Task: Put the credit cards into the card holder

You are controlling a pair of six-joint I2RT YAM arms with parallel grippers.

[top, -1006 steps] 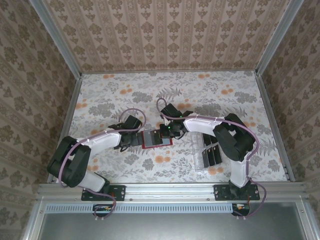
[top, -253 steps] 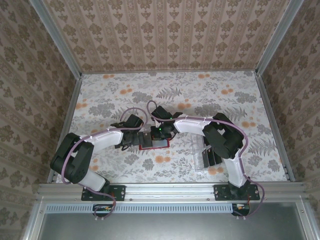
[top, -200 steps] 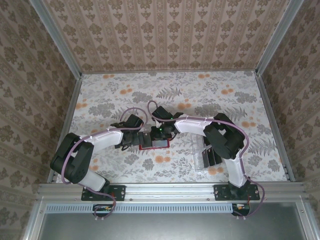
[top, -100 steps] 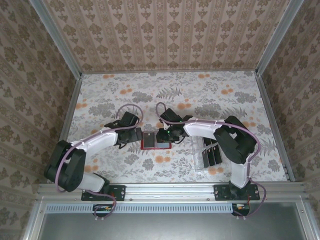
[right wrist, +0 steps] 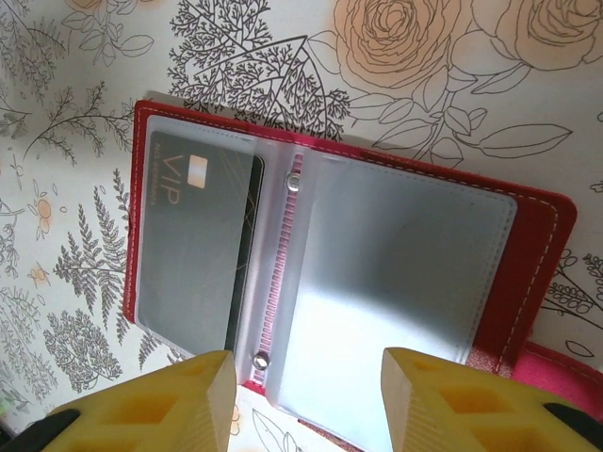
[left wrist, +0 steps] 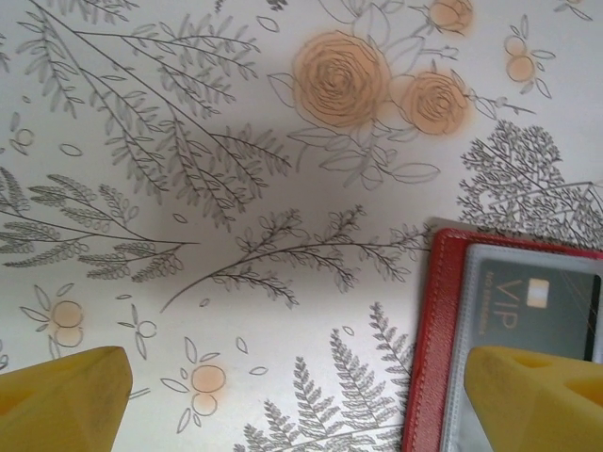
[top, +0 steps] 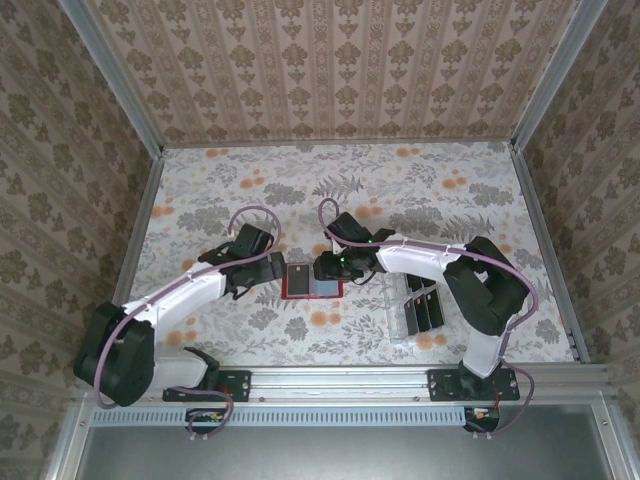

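Observation:
The red card holder [top: 311,291] lies open and flat mid-table, its clear sleeves up. One black credit card [right wrist: 196,237] marked VIP sits inside the left sleeve [left wrist: 528,313]. My right gripper [right wrist: 306,395] hovers over the holder's far edge, jaws open, with nothing between them. My left gripper [left wrist: 301,405] is wide open over bare table just left of the holder [left wrist: 435,348]; one yellow fingertip [left wrist: 542,395] overlaps its sleeve. In the top view the left gripper [top: 266,272] and right gripper [top: 326,268] flank the holder. More black credit cards [top: 428,306] stand in a tray.
A clear plastic slotted tray [top: 403,322] sits right of the holder, beside the right arm's forearm. Metal rails [top: 150,210] edge the floral table on both sides, and patterned walls close it in.
My right gripper has opened, leaving the card in the left sleeve, and drawn back slightly right. My left gripper has risen, still open.

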